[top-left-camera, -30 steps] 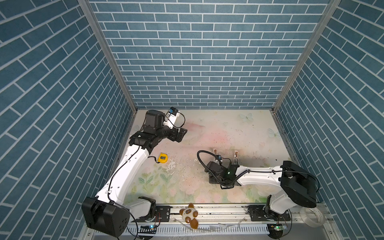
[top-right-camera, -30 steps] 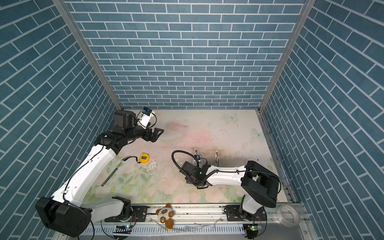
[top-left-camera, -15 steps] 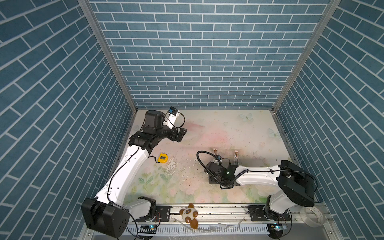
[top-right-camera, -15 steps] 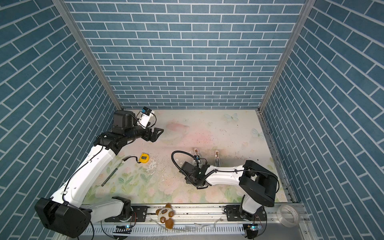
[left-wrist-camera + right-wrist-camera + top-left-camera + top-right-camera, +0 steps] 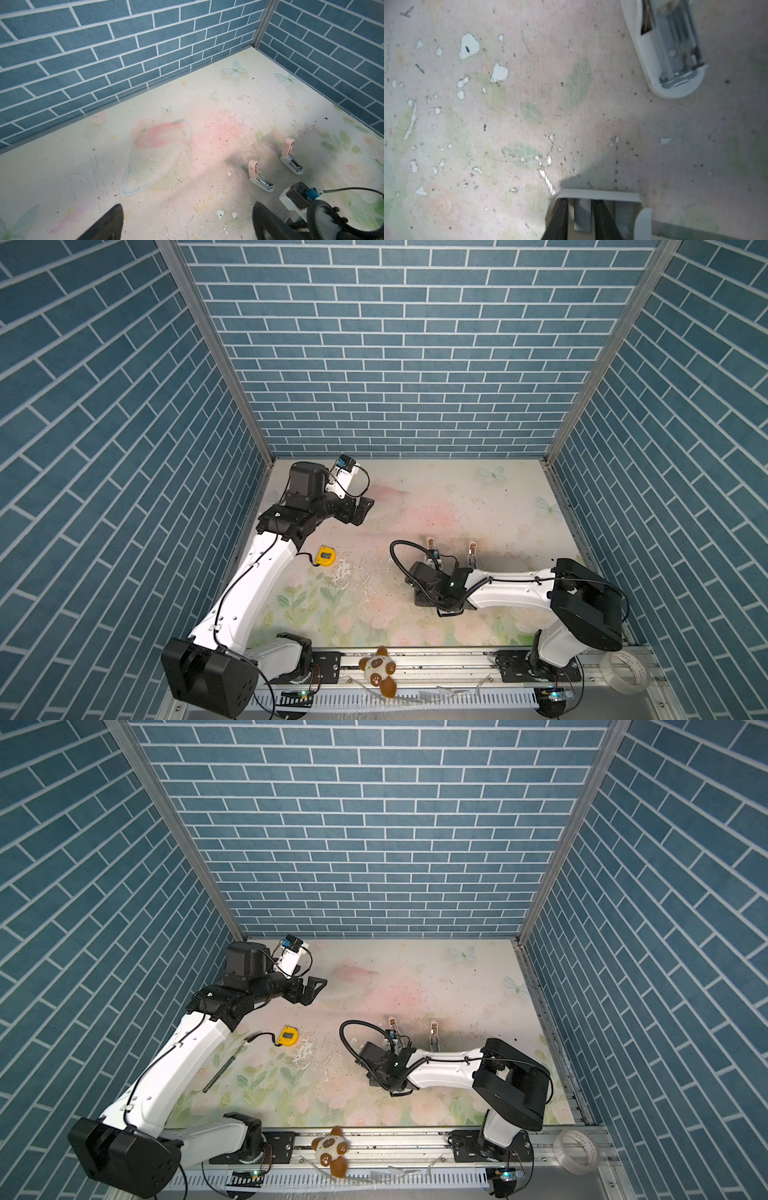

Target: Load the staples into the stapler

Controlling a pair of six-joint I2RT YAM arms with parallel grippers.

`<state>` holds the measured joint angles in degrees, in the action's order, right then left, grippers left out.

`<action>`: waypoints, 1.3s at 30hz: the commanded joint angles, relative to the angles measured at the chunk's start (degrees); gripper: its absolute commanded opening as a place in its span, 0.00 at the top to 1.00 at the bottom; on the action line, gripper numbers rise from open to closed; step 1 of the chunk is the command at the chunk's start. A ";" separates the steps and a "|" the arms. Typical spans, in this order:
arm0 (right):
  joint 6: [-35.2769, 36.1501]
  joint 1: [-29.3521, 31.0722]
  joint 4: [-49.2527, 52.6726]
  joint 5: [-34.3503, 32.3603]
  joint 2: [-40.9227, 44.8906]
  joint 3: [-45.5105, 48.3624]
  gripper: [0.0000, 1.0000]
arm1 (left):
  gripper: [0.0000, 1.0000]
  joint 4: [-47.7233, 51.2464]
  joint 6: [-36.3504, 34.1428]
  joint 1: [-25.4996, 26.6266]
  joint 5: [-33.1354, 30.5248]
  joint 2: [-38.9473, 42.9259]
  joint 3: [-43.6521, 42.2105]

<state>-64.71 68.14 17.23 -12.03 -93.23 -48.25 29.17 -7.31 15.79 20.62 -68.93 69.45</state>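
Note:
Two staplers (image 5: 430, 545) (image 5: 472, 549) stand side by side mid-table, pink tops hinged up, metal channels bare; both also show in the left wrist view (image 5: 260, 176) (image 5: 291, 160). The right wrist view shows one stapler's white base (image 5: 675, 52) close by. My right gripper (image 5: 580, 200) reaches into the white cardboard tray (image 5: 600, 194), its fingers (image 5: 560, 216) part open on either side of a grey strip of staples (image 5: 582, 216). Another strip (image 5: 623, 216) lies beside it. In both top views the right wrist (image 5: 440, 585) hides the tray. My left gripper (image 5: 361, 510) (image 5: 188, 207) hangs open and empty at the back left.
A yellow tape measure (image 5: 325, 556) lies left of centre, with a dark thin rod (image 5: 222, 1069) nearer the left arm. A plush toy (image 5: 380, 668) and a roll of clear tape (image 5: 627, 672) sit on the front rail. Brick walls enclose three sides.

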 commanded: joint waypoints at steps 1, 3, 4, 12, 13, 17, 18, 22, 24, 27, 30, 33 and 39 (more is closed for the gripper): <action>-1.63 0.31 1.66 -0.48 -0.89 -1.15 0.76 | 0.03 -0.61 -0.30 0.33 0.23 1.16 -0.71; -1.50 0.24 1.51 -0.44 -0.99 -1.06 0.76 | 0.03 -0.69 -0.32 0.35 0.28 1.32 -0.81; -1.39 0.26 1.49 -0.53 -1.14 -1.06 0.76 | 0.03 -0.70 -0.34 0.30 0.27 1.31 -0.81; 0.23 0.20 2.30 -0.10 -3.35 -2.07 0.78 | 0.02 -0.69 -0.62 0.25 0.34 1.47 -1.15; 0.36 0.27 2.44 -0.16 -3.58 -2.13 0.79 | 0.02 -0.69 -0.67 0.29 0.34 1.44 -1.16; 0.50 0.25 2.67 -0.35 -3.87 -1.61 0.81 | 0.02 -0.63 -1.02 0.29 0.47 1.76 -1.60; 0.60 0.42 2.57 -0.40 -3.80 -1.37 0.81 | 0.02 -0.60 -1.08 0.29 0.42 1.82 -1.69; 0.79 0.45 2.90 -0.69 -3.81 -0.79 0.84 | 0.02 -0.55 -1.39 0.29 0.49 2.12 -1.95; 0.91 0.61 3.24 -1.22 -3.64 -0.62 0.85 | 0.02 -0.61 -1.70 0.29 0.62 2.17 -2.36; 1.41 0.94 3.79 -2.10 -3.28 -0.45 0.87 | 0.02 -0.78 -1.83 0.29 0.74 2.26 -2.65; 2.54 1.12 4.21 -2.47 -3.52 -0.74 0.86 | 0.02 -0.69 -2.31 0.27 0.72 2.37 -2.89; 3.01 1.45 5.41 -2.85 -4.30 -1.56 0.81 | 0.02 -0.90 -2.43 0.29 0.78 2.55 -3.26; 3.36 1.75 5.96 -3.11 -5.54 -2.35 0.77 | 0.02 -0.87 -2.45 0.20 0.57 2.62 -3.27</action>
<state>-61.73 69.49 18.63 -14.57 -96.20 -50.94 28.75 -9.28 15.79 20.67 -67.44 66.78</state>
